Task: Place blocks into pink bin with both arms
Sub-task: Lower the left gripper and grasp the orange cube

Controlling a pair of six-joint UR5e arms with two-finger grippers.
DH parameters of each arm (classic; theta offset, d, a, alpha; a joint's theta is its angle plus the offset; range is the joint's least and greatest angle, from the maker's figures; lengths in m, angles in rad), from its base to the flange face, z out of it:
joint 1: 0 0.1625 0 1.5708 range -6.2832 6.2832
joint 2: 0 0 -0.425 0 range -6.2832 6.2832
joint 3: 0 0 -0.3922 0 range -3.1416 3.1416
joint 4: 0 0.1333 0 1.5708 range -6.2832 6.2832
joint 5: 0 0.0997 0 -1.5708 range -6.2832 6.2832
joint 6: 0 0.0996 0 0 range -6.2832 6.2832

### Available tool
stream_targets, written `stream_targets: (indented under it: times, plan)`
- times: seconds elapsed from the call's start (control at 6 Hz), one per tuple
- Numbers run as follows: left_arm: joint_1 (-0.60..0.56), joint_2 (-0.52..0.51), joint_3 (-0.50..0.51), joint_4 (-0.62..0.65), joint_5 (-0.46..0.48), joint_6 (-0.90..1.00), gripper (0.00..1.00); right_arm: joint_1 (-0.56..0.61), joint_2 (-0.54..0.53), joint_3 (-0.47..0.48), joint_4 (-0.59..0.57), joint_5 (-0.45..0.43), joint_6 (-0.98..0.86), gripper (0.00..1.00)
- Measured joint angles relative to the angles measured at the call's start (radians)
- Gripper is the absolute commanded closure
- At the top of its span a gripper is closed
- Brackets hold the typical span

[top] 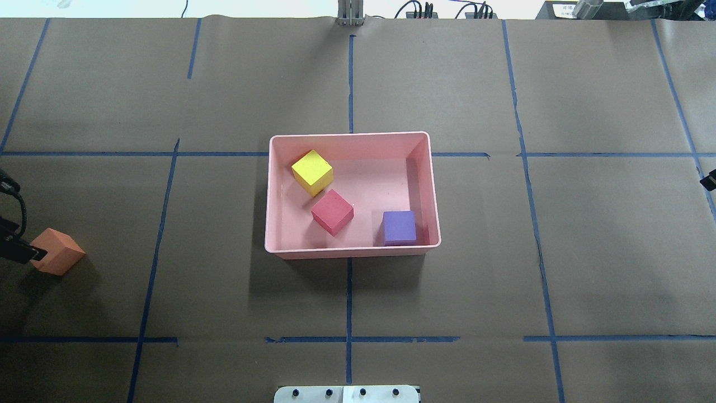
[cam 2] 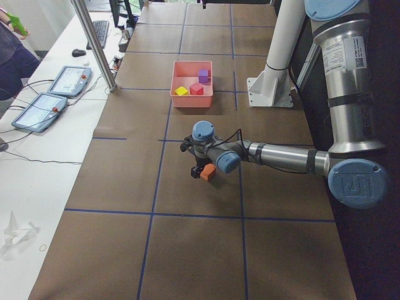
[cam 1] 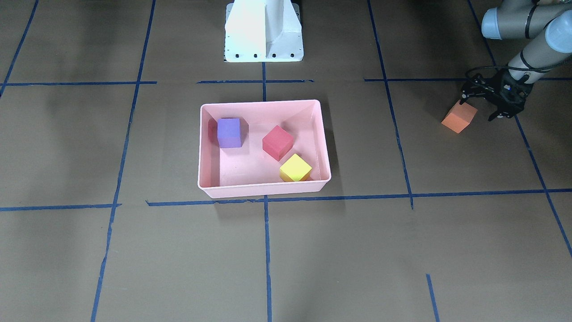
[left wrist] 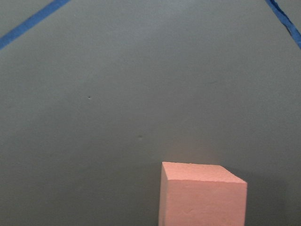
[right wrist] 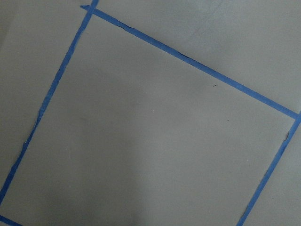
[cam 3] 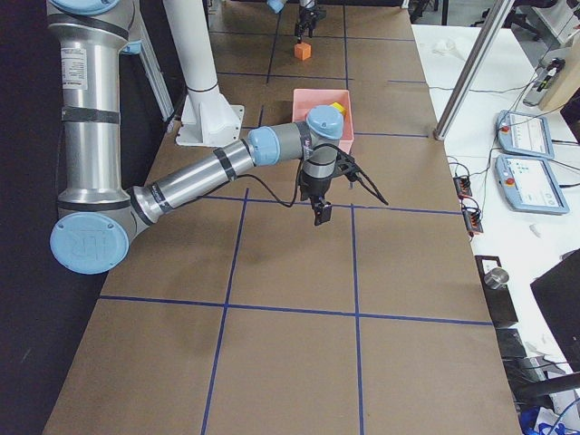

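The pink bin [cam 1: 263, 190] stands mid-table and holds the purple block [cam 1: 229, 133], the red block [cam 1: 277, 142] and the yellow block [cam 1: 295, 167]. It also shows in the overhead view [top: 352, 251]. The orange block [cam 1: 459, 117] sits on the brown table far off on my left side, also in the overhead view [top: 57, 252] and low in the left wrist view [left wrist: 202, 195]. My left gripper [cam 1: 481, 106] is open, its fingers spread right beside the orange block. My right gripper [cam 3: 311, 207] hangs low over bare table; I cannot tell whether it is open or shut.
The white pedestal [cam 1: 263, 31] stands behind the bin on the robot's side. Blue tape lines [cam 1: 267, 250] grid the brown paper. Beyond the table edge are two tablets [cam 2: 53, 94], a metal pole [cam 2: 94, 44] and cables.
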Motion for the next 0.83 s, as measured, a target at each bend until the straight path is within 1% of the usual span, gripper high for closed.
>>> stream_targets:
  times: [0.17, 0.33, 0.5, 0.67, 0.83]
  plan:
    - [0.019, -0.011, 0.017, -0.001, -0.003, -0.005, 0.0, 0.0, -0.001, -0.001, 0.001, 0.0, 0.0, 0.0]
    - [0.036, -0.043, 0.054, -0.001, -0.004, -0.007, 0.0, 0.0, -0.002, -0.001, 0.002, 0.0, 0.0, 0.0]
    - [0.049, -0.08, 0.093, -0.002, -0.004, -0.008, 0.13, 0.0, -0.004, -0.001, 0.003, 0.0, 0.0, 0.0]
    - [0.055, -0.099, 0.111, -0.002, -0.004, -0.01, 0.44, 0.0, -0.007, -0.001, 0.003, 0.0, 0.0, 0.0]
    - [0.056, -0.105, 0.115, -0.002, -0.004, -0.011, 0.52, 0.0, -0.008, 0.0, 0.004, 0.001, 0.0, 0.0]
